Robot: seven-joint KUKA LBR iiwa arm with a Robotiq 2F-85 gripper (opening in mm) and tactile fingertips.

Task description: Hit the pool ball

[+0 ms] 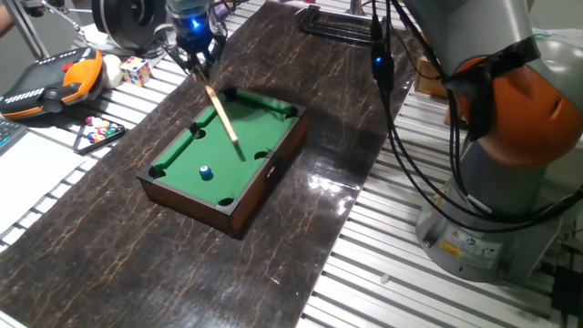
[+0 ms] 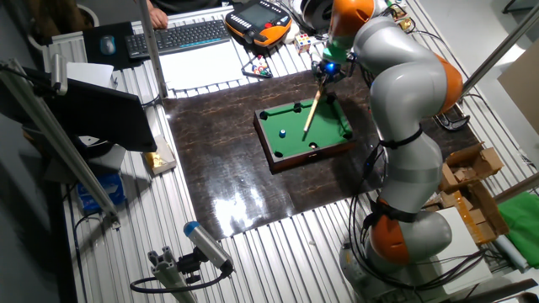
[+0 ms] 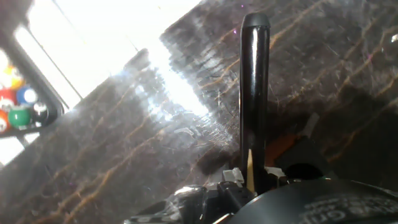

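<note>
Because the shot needs a stick rather than bare fingers, the claw (image 1: 194, 56) is closed around the butt of a small wooden cue (image 1: 222, 115), holding it slanted down over the miniature pool table (image 1: 214, 202) so the tip reaches the green felt while the arm stays above the rails.

Going left to right in the one fixed view: an orange and black handheld pendant (image 1: 50, 80) lies at the far left of the bench (image 1: 100, 264), with the multicoloured cube (image 1: 136, 69) beside it and the racked coloured balls (image 1: 98, 130) in their black triangle just in front, all set off the dark mat and well apart from the play. Next comes the pool table, lying diagonally on the mat. The pool ball (image 1: 206, 171) sits on the felt toward the near-left part of the table, apart from every rail and pocket. The cue tip hangs over the middle of the felt, up and to the right of the ball and not touching it, which suggests the stroke has not yet been made.

In the hand view, the dark butt of the cue (image 3: 254, 93) stands straight up between the fingers; the grip looks firm, though glare and blur hide the exact contact. At the right stands the arm's grey and orange base (image 1: 510, 155), with cables draped beside it.
</note>
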